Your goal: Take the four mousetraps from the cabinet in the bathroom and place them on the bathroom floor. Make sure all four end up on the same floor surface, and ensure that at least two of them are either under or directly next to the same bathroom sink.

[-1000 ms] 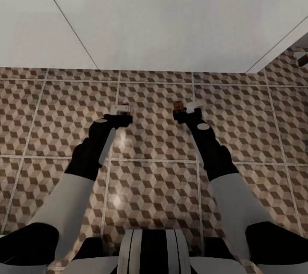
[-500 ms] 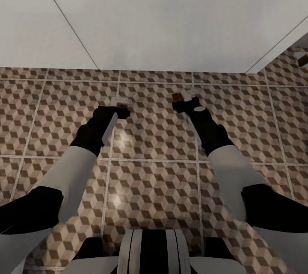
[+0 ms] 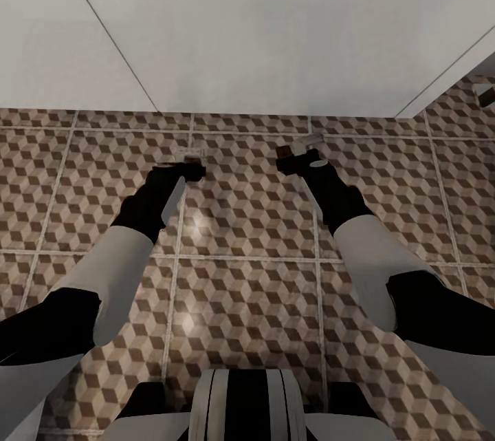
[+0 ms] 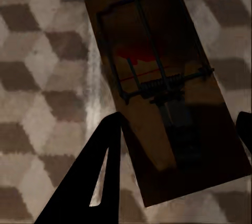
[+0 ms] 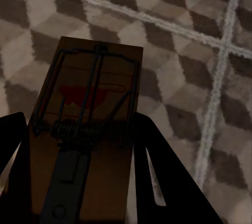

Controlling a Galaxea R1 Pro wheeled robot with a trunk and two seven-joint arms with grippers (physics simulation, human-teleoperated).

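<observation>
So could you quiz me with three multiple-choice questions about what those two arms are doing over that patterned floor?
1. Where are both arms reaching?
A. over the tiled bathroom floor
B. into a drawer
C. over a bathtub

2. What colour is the spot on the left mousetrap?
A. blue
B. red
C. green

3. What is the right gripper doing?
A. hanging open
B. pressing a tap
C. holding a mousetrap

Answers: 1 A, cube-pattern tiles lie under both arms; 2 B, a red patch shows under the wire; 3 C, the board sits between its jaws.
</observation>
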